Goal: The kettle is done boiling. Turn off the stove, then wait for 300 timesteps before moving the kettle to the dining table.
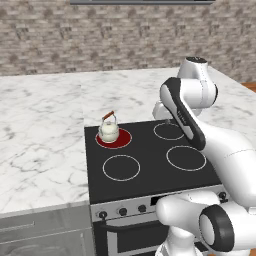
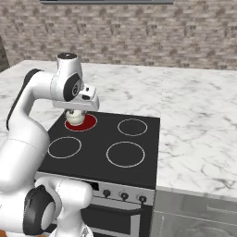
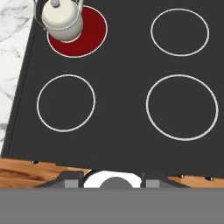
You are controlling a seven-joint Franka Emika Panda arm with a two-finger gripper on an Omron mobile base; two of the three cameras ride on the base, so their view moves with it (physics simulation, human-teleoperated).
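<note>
The small cream kettle (image 1: 108, 131) with a reddish-brown handle stands on the back left burner (image 1: 123, 140) of the black stove (image 1: 150, 150), and that burner glows red. In the hand view the kettle (image 3: 62, 19) sits at the top left on the red burner (image 3: 94, 30). My gripper (image 2: 77, 110) hangs high over the cooktop (image 2: 106, 143), well in front of the kettle (image 2: 74, 118) and apart from it. Its jaws stand apart with nothing between them (image 3: 111, 178). The dining table is out of view.
Small black knobs (image 1: 122, 211) line the steel front panel below the cooktop. Three other burners (image 3: 181, 107) are dark. White marble counter (image 1: 40, 130) flanks the stove on both sides, and a brick wall (image 1: 100, 35) stands behind. Wooden floor (image 3: 26, 171) lies beyond the stove's front edge.
</note>
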